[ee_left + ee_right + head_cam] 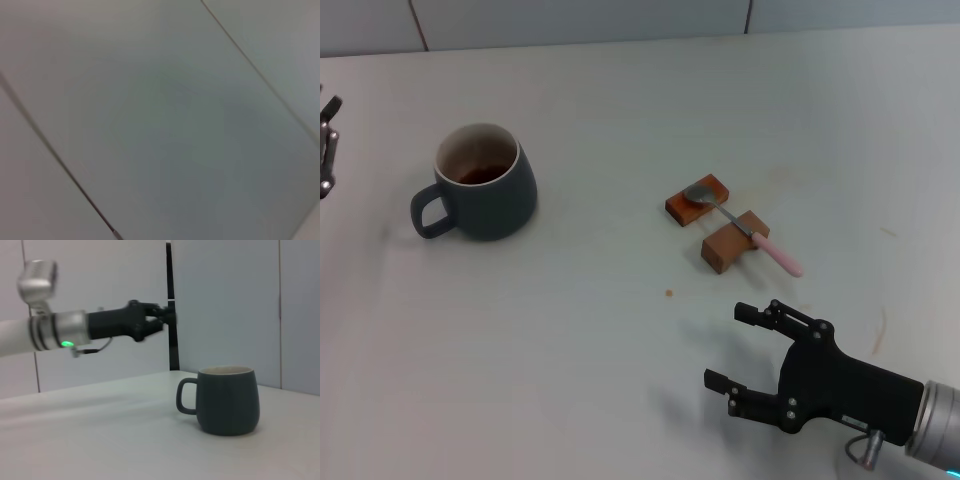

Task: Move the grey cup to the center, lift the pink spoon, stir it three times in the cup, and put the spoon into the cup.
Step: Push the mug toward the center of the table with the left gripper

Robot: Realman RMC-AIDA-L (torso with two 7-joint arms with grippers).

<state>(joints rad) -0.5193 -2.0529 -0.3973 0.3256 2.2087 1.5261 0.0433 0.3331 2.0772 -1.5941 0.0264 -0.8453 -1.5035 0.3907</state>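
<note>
Grey cup (485,185) standing upright on the pale, matte tabletop (570,350), toward the robot's left. Rounded, bulbous ceramic body in dark blue-grey, loop handle turned to the left, cream-white glaze inside, a shallow pool of dark brown liquid at the bottom. Seen again from the right wrist camera (227,400) as a squat, smooth mug with a pale rim.

Pink spoon (745,225) lying well apart from the cup, to its right. Silver metal bowl resting on one small brown wooden block (698,200), slim neck crossing a second wooden block (733,242), pale pink handle overhanging beyond it toward the near right. Both blocks rectangular, flat-topped, reddish brown, set just beside each other.

Right gripper (748,345) hovering low near the front edge, near the spoon but touching nothing: black, angular fingers spread wide, empty, mounted on a silver cylindrical wrist.

Left gripper (328,145) at the far left edge of the head view, raised clear of the table; in the right wrist view (162,320) black fingertips drawn close together with nothing between them, behind a silver cuff with a green light.

Left wrist camera filled by smooth grey panels (165,120) split by thin dark seams.
</note>
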